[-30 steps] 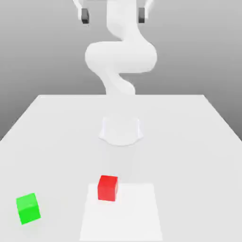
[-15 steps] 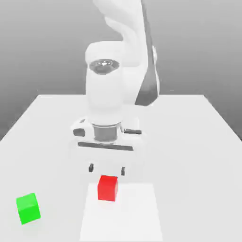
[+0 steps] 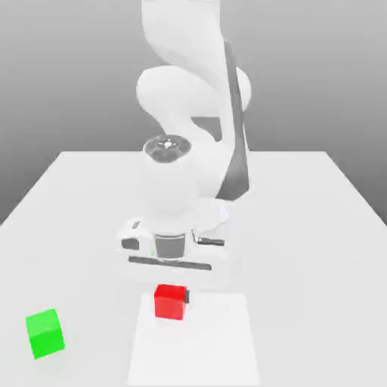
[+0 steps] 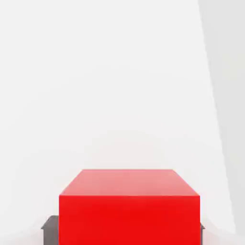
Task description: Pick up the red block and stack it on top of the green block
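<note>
In the lower middle of the exterior view, a little toward its left, the gripper (image 3: 171, 297) is clenched on the red block (image 3: 169, 303). One dark fingertip (image 3: 187, 297) shows against the block's side on the exterior view's right. In the hand view, a dark pad (image 4: 51, 231) lies against one side of the block and a thin strip of the other pad shows against the opposite side.

The red block is upright, seen over the far-left corner area of the pale square (image 3: 196, 351) that lies on the white table (image 3: 302, 264) at the lower centre of the frame. Whether its underside touches that square, I cannot tell.

The green block (image 3: 45, 333) sits directly on the table in the lower left of the exterior view, well apart from the red one and outside the square, turned at a slight angle. Its top face is bare.

The white arm (image 3: 181, 38) reaches down from the upper centre of the frame, with the hand (image 3: 175, 253) just above the red block.
</note>
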{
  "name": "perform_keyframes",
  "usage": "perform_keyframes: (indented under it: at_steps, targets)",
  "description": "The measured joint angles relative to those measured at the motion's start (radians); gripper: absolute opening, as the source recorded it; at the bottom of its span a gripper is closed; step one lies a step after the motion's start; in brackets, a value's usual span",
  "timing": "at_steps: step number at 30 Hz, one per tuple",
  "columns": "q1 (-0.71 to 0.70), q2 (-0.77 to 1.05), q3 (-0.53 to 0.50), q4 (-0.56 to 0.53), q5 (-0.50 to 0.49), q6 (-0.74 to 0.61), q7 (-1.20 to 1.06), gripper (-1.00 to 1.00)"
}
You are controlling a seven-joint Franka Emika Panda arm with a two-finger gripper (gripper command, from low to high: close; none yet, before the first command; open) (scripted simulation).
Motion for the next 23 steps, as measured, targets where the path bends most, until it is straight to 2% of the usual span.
perform_keyframes:
  at_steps: [4,14,16,19,20,23]
  targets:
    - [-0.026,-0.116,-0.004,0.001,-0.004,-0.117,0.006,-1.0]
    - [-0.26,0.023,-0.14,0.341,0.033,-0.321,0.031,-1.0]
    - [-0.279,0.072,-0.151,0.384,0.049,-0.314,0.027,-1.0]
    - [-0.295,0.174,-0.136,0.401,0.086,-0.231,0.001,-1.0]
    - [-0.3,0.203,-0.13,0.403,0.097,-0.205,-0.006,1.0]
    - [-0.3,0.203,-0.13,0.403,0.097,-0.205,-0.006,1.0]
